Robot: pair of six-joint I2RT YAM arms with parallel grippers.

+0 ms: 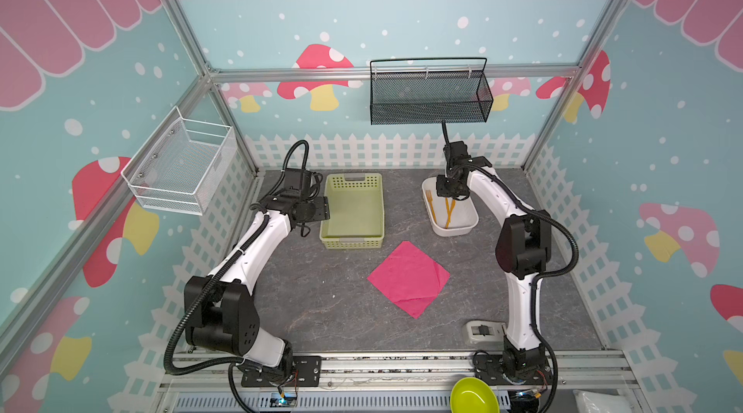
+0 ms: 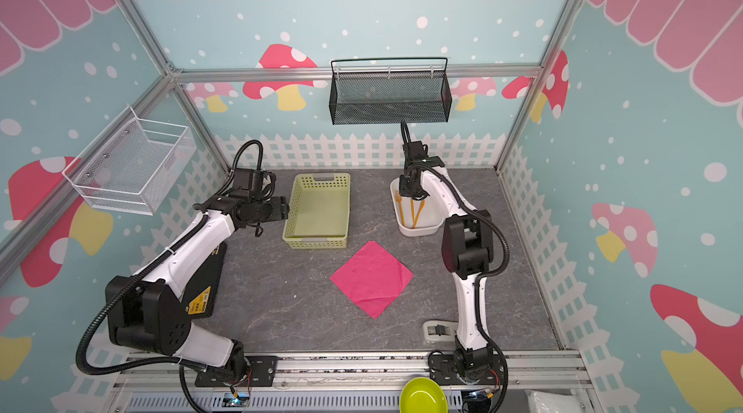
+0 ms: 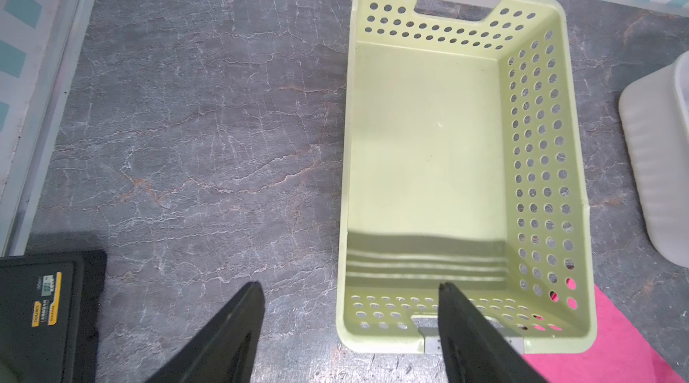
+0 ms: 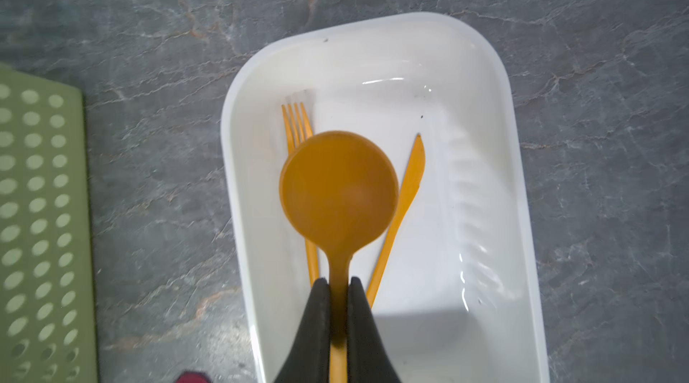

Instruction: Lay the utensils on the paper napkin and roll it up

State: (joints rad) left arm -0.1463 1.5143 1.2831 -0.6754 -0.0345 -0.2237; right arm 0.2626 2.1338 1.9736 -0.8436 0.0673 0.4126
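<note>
Spoon pickup under way; napkin bare.
Nearest, the napkin (image 1: 408, 278) lies flat and open with nothing on it. Further back, the left gripper (image 3: 349, 285) hangs released beside the basket (image 3: 540, 101). The right gripper (image 4: 338, 284) is clenched on the spoon (image 4: 338, 187) handle over the tub (image 4: 373, 23), where fork (image 4: 296, 120) and knife (image 4: 410, 176) lie. The next move likely calls for carrying the spoon to the napkin and laying it flat.
</note>
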